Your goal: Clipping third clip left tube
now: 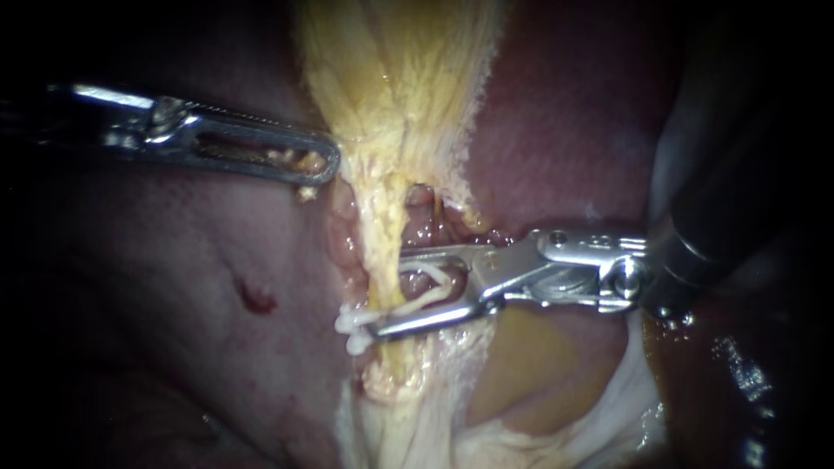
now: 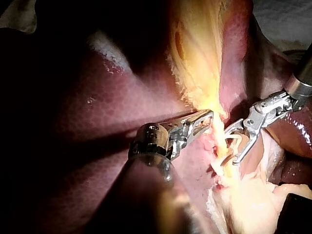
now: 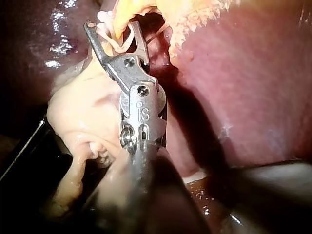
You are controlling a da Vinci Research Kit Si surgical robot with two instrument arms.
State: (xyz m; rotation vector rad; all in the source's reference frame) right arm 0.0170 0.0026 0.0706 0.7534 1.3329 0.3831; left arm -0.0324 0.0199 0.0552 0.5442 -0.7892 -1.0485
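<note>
**A:** Why was everything sitting like that?

**B:** The liver [image 1: 174,278] was just the backdrop either side of the tube [image 1: 382,234]. The yellow tissue [image 1: 400,78] above the tube was held stretched, I'd guess to keep the tube taut and bare.

**A:** And the tools?

**B:** The right instrument [image 1: 389,293] reached across the tube. Its jaws stood wide but held the white clip [image 1: 426,293] between them. The clip straddled the tube and wasn't squeezed down yet. The left instrument [image 1: 326,165] sat up beside the tube, jaws together on the yellow tissue's edge.

**A:** Any writing?

**B:** Only small stamped marks on the right instrument, nothing else.
</note>
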